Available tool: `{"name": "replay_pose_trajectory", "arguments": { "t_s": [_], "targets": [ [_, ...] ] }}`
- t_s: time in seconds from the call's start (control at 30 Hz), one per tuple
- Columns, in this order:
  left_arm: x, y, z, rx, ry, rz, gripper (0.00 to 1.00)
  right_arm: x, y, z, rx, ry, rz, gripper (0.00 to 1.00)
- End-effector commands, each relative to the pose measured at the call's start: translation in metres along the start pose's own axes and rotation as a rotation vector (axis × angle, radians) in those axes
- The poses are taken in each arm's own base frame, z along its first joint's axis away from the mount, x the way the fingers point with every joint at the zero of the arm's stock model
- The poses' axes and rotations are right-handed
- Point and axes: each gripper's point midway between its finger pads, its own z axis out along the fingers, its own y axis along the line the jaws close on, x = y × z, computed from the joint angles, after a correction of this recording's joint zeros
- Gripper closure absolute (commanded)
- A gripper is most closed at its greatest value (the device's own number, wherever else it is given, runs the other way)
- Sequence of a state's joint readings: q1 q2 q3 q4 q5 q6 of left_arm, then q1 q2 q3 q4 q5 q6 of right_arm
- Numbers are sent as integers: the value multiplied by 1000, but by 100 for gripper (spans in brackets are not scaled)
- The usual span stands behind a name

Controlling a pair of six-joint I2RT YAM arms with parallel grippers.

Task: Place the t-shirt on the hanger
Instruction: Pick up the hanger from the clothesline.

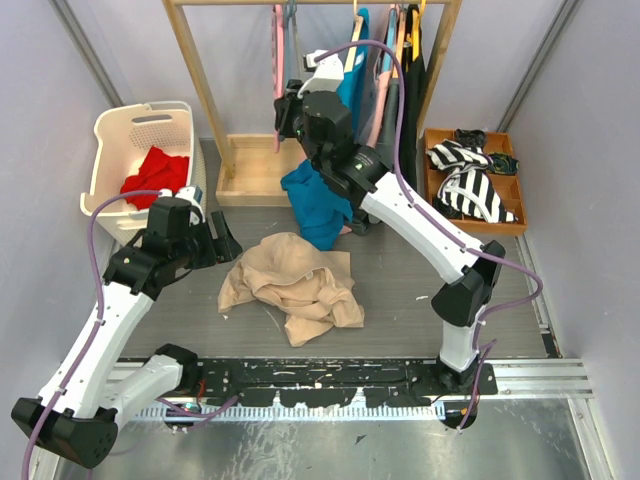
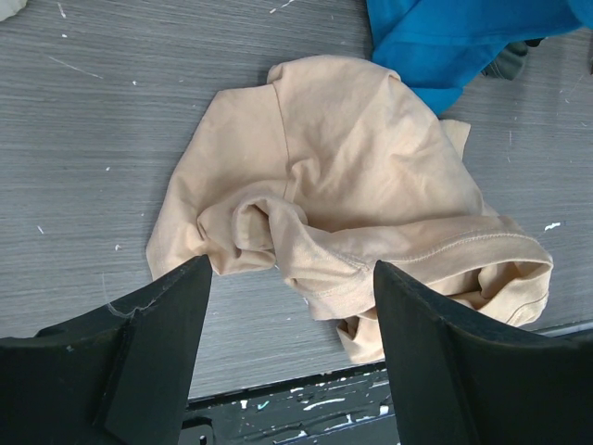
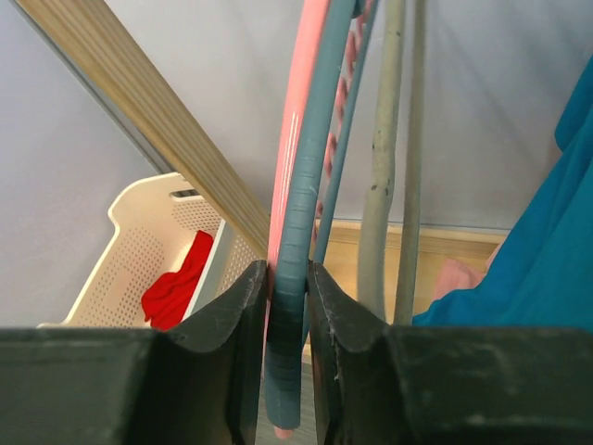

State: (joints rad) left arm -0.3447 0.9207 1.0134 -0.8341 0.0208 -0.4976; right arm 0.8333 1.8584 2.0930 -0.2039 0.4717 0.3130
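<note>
The beige t-shirt [image 1: 290, 280] [image 2: 352, 167] lies crumpled on the grey table. My left gripper [image 1: 225, 243] [image 2: 292, 278] hovers at its left edge, open, with nothing between the fingers. My right gripper [image 1: 285, 105] [image 3: 287, 297] is raised at the clothes rack. It is shut on the lower bar of a blue-grey hanger [image 3: 301, 185], and a pink hanger [image 3: 289, 139] is pressed against that bar's left side. Two thin pale grey bars of another hanger [image 3: 382, 167] hang just right of the fingers, untouched.
A wooden rack [image 1: 205, 85] [image 3: 139, 102] holds hung garments at the back. A teal-blue garment [image 1: 318, 205] [image 2: 463, 37] droops beside the t-shirt. A white basket [image 1: 110, 140] [image 3: 120, 241] with a red cloth [image 1: 155, 175] [image 3: 176, 278] stands left. A wooden tray [image 1: 430, 175] with striped cloth stands right.
</note>
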Motion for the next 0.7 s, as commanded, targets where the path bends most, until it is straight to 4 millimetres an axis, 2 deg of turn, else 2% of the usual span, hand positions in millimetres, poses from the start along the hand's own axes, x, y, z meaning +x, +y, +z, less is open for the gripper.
{"name": "replay_pose_trajectory", "arguments": {
  "t_s": [0.0,0.17,0.33,0.4,0.5,0.67],
  "targets": [
    [-1,-2,-2,15,-9,4,23,-51,3,-25,-23,-103,57,78],
    [-1,-2,-3,17,-10,1,23,-55,2,-30,-32,-113,66,84],
    [-1,-2,-3,17,-11,1,24,-66,4,-39,-57,-144,85,89],
    [-2,-2,-3,18,-12,1,24,-72,6,-43,-75,-159,90,88],
    [-1,-3,-3,20,-10,1,24,-77,6,-47,-79,-168,89,81],
    [-2,-4,-3,24,-9,-4,24,-78,3,-50,-80,-173,87,76]
  ]
}}
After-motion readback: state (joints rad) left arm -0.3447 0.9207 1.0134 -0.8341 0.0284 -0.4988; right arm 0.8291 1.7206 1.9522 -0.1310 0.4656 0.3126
